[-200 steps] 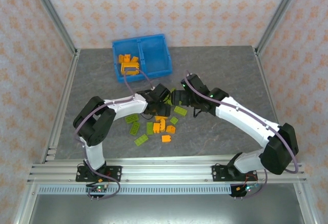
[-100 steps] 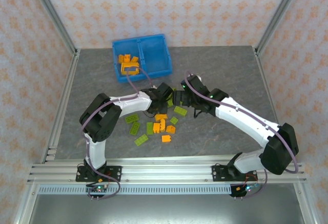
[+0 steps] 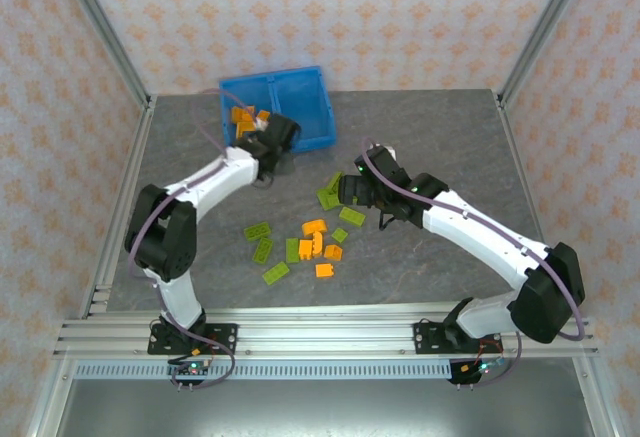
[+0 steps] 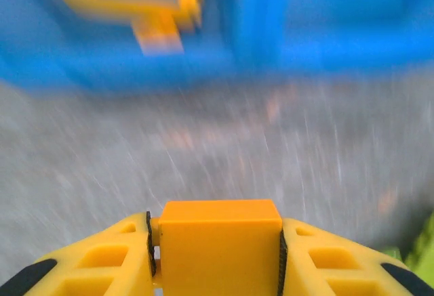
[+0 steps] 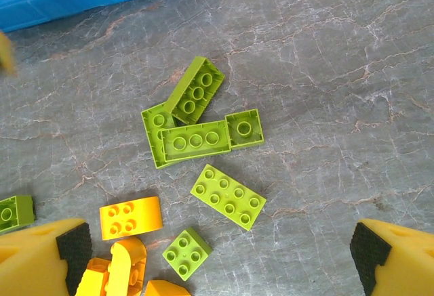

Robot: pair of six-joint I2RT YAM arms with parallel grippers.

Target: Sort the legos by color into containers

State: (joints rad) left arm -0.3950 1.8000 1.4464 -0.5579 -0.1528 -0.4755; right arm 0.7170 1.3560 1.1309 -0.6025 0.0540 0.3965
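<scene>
Right gripper is hanging over the gray table with its fingers spread wide and gripping nothing, on the near side of the blue bin and off its right end. Under it a cluster of lime green legos is lying studs up, three of them touching, with loose orange legos sitting a little farther from the bin. More green and orange pieces are lying scattered well apart from the bin, toward the arm bases. Closer to the bin, the left gripper is pinching a plain orange brick squarely between both fingers, hovering just in front of the bin's near wall (the wrist view is smeared with blur, so finer detail is lost). Inside the bin, more orange pieces are resting in the left compartment, beside the central divider.
</scene>
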